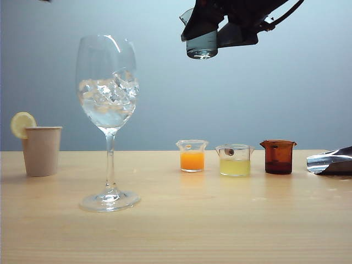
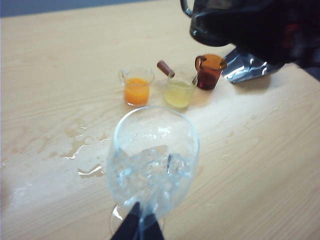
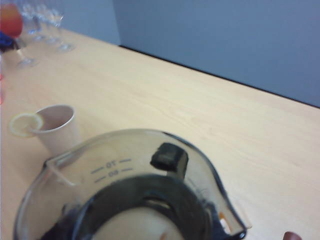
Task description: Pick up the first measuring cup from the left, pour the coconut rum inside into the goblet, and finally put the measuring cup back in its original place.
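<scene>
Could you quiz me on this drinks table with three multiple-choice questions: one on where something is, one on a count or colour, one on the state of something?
1. Where is the smoky-grey measuring cup?
A. on the table beside the orange one
B. held high in the air by the right gripper
C. inside the goblet

2. How many small cups stand in the row on the table?
A. three
B. five
C. one

3. What is in the goblet?
A. orange juice
B. nothing
C. ice

Answers: 1 B, the exterior view shows it lifted above the row. 2 A, orange, pale yellow and amber-brown. 3 C, clear ice chunks fill the bowl.
</scene>
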